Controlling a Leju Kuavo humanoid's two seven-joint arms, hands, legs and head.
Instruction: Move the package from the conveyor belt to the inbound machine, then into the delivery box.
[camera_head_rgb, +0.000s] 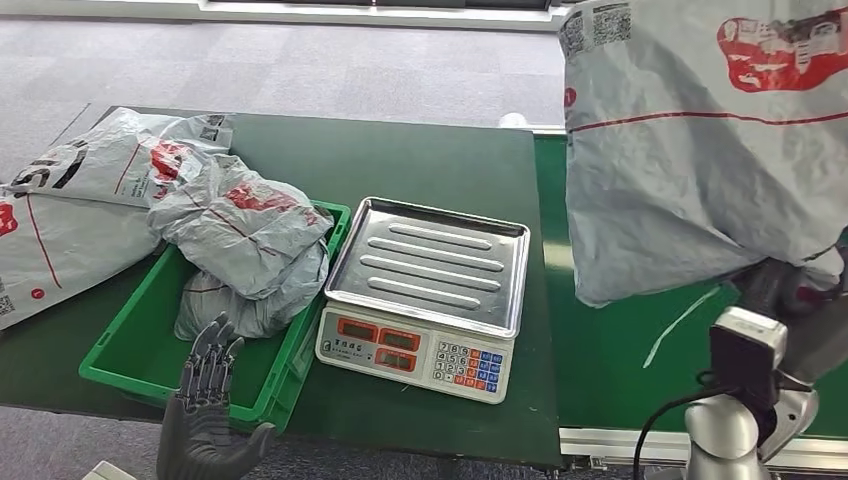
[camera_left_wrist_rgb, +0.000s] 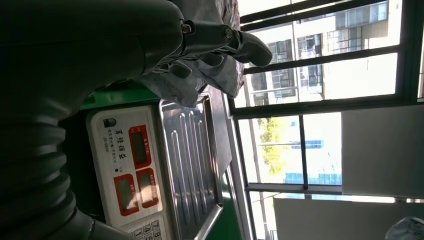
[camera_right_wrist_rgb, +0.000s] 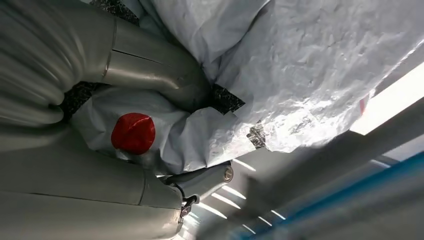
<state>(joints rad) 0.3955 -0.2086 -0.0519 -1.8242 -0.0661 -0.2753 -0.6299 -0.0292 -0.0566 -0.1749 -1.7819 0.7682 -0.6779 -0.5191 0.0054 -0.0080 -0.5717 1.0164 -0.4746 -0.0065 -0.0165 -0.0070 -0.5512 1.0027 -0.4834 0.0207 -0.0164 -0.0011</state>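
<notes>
Above the belt (camera_head_rgb: 600, 340), at the right of the head view, the right hand (camera_head_rgb: 790, 290) holds the package (camera_head_rgb: 690, 150) up in the air, clear of the green surface. The right wrist view shows its fingers (camera_right_wrist_rgb: 150, 70) closed into the crumpled lower edge of the bag, thumb on one side and darker fingers on the other, so the grip is a firm pinch on loose film.

By my reading the first step is half done: the package is lifted off the belt but not yet on the scale (camera_head_rgb: 425, 295), whose tray is bare. Weighing there and the drop into the bin (camera_head_rgb: 130, 370) are both left to do.

The left hand (camera_head_rgb: 205, 400) hangs at the near edge of the desk (camera_head_rgb: 430, 160), just in front of the bin, fingers straight and spread, holding nothing.

The package is a grey plastic mailer, thin, wrinkled and slightly glossy, with red print and a printed code near its top; it sags like a soft sack and looks likely to fold when set down. The scale has a ribbed, shiny steel tray with a raised rim, over a cream plastic body with red displays and a keypad. The bin is rigid green plastic, already holding similar bags (camera_head_rgb: 245, 240), with more lying beside it (camera_head_rgb: 70, 200) on the dark green desk.
</notes>
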